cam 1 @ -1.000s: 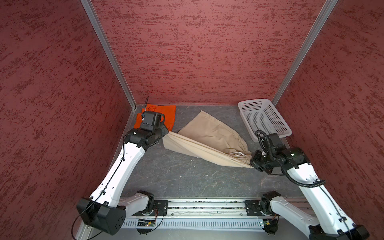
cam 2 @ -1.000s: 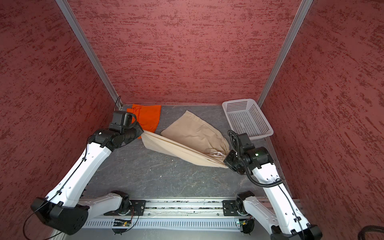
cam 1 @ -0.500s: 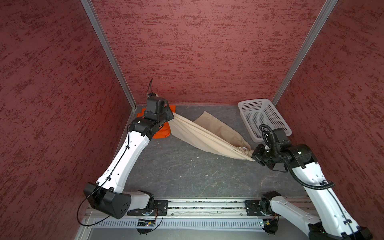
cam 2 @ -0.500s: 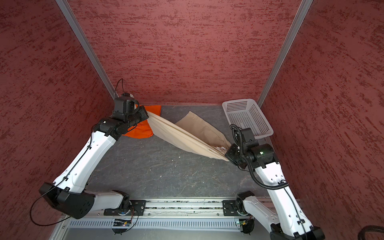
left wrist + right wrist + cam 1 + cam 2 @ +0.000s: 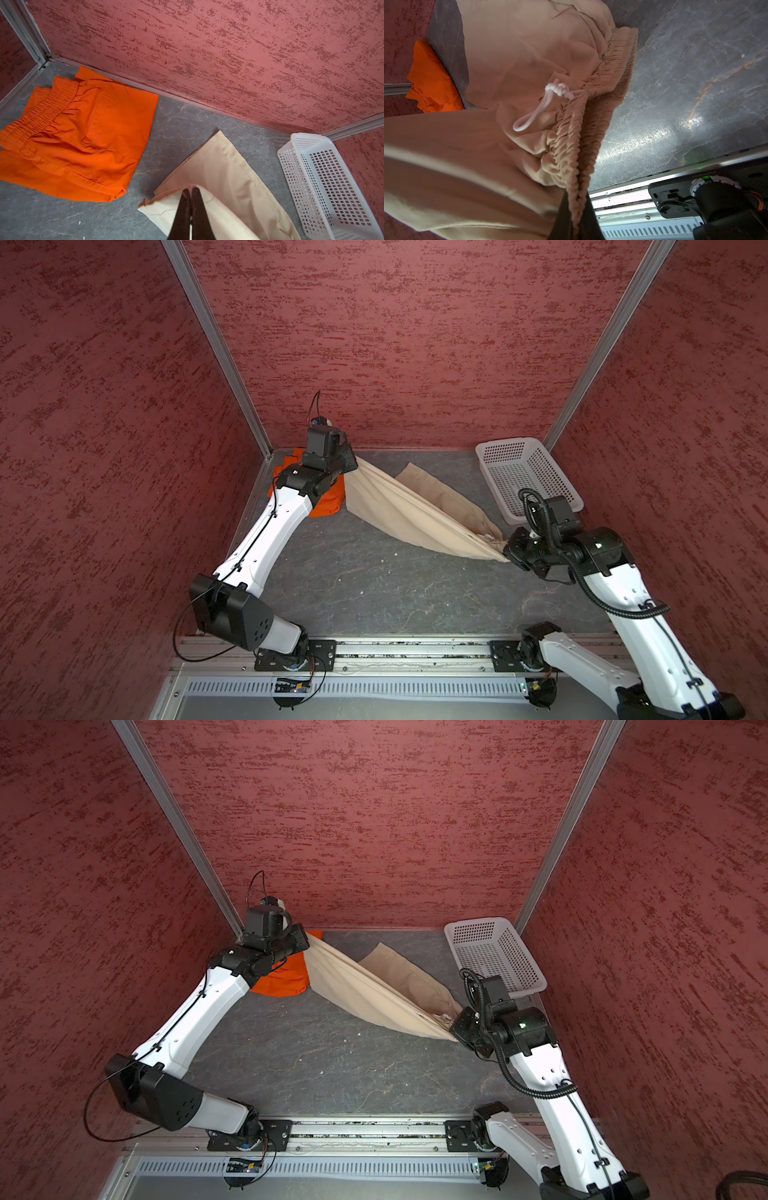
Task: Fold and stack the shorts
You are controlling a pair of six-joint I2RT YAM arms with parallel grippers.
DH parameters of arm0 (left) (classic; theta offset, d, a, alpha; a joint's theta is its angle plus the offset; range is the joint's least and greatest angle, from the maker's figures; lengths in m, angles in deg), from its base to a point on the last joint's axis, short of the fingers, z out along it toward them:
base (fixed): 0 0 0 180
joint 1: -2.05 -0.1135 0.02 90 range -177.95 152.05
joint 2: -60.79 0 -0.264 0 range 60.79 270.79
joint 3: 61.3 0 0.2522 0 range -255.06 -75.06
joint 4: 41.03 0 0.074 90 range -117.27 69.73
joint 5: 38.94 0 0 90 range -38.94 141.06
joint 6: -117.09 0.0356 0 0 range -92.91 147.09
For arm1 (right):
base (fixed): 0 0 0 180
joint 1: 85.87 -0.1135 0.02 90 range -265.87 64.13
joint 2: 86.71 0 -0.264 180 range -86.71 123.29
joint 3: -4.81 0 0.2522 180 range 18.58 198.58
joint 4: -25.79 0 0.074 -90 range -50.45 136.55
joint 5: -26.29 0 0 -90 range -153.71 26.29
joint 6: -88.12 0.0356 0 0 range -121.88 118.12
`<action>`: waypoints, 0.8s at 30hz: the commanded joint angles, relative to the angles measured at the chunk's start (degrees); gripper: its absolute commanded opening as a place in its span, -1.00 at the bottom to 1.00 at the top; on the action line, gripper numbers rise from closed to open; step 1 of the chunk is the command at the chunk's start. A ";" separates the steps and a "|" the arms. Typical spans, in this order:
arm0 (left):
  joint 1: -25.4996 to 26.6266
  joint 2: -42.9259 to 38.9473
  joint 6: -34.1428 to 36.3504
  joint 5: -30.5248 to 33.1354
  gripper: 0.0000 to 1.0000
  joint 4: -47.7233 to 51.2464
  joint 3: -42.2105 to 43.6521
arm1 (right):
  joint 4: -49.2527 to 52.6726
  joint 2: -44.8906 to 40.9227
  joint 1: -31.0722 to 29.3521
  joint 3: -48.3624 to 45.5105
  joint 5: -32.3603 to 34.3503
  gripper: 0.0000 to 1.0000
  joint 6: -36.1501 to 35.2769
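Left end effector (image 5: pixel 191 190) is clenched on a hem corner of the beige shorts (image 5: pixel 224 172). In the left wrist view its two dark fingers (image 5: pixel 182 207) are pressed together w/ cloth draped over the tips. Right end effector (image 5: pixel 576 199) is also clenched, grasping the gathered waistband (image 5: pixel 591 124) of the same pair. A knotted white drawstring (image 5: pixel 533 116) hangs just beside that grip.

In both top views the beige shorts (image 5: pixel 407 510) are stretched btwn the two arms. They are raised at back-left by the left end effector (image 5: pixel 352 464) and run diagonally to the right end effector (image 5: pixel 505 549) at front-right. The near layer hangs as a taut sheet; cannot tell if its lower edge touches the tabletop (image 5: pixel 374 593). The other leg lies flat on the tabletop behind it, pointing toward the back wall.

Orange shorts (image 5: pixel 328 502) lie folded in the back-left corner of the tabletop, partly hidden by the left arm in the top views. The left wrist view shows them (image 5: pixel 83 133) w/ elastic top edge & a pocket (image 5: pixel 108 122) facing up. Beige cloth hangs just beside them; cannot tell if touching.

White perforated basket (image 5: pixel 509 443) stands in the back-right corner, near the right arm's wrist, apart from both pairs.
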 commanded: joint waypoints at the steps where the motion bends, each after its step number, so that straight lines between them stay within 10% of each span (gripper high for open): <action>1: -1.24 2.31 2.59 4.00 -1.00 -5.50 -3.39 | 5.12 -0.64 0.15 -0.93 4.85 -1.00 1.06; 24: -1.09 13.71 4.47 0.30 -1.00 -12.44 -12.87 | 5.47 2.51 3.38 -0.35 5.64 -1.00 -0.91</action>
